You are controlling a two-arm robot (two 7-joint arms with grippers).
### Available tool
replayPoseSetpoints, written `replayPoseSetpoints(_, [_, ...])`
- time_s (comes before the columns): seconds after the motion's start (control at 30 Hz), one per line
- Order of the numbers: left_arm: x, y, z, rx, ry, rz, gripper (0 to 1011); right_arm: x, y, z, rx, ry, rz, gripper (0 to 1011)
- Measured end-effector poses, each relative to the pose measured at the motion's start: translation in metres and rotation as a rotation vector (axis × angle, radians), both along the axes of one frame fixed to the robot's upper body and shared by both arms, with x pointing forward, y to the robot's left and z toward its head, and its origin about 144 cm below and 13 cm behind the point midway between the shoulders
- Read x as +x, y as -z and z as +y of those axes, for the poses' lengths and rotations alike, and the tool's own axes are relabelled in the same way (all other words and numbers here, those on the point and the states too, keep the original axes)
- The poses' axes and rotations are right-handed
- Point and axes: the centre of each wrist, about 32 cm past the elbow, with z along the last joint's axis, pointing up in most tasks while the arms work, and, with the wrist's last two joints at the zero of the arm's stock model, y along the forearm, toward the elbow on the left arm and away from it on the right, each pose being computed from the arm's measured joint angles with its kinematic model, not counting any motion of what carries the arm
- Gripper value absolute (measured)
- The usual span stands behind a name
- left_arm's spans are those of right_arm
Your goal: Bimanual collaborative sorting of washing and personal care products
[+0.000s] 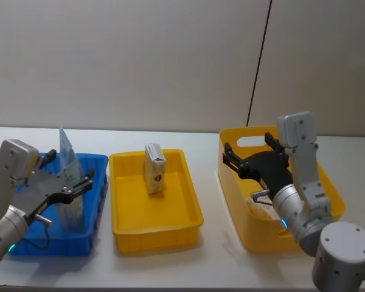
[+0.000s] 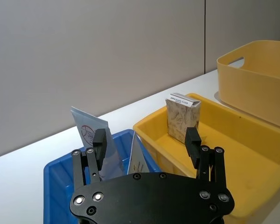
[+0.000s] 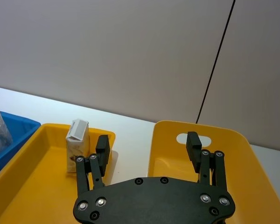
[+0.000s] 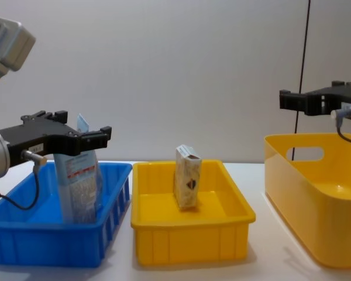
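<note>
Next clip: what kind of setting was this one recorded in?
Probably a robotics lab or test station rather than a home. A bare white table stands against a plain grey wall, and a blue tray, a yellow tray and a yellow tub are lined up for sorting.

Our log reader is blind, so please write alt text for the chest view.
A cream carton stands upright in the middle yellow tray, between a blue tray holding a white-and-blue pouch and a big yellow tub. The open left gripper hovers over the blue tray, the open right gripper over the tub.
</note>
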Motion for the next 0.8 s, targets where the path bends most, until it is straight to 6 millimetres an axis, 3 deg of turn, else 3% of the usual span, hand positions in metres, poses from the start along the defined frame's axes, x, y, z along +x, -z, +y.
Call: replayPoseSetpoints(0.8, [0.006,0.008,0.014,-0.05,0.046,0.038,1001,0.0,0.0,0.0,0.0,-0.002,-0.002,1003])
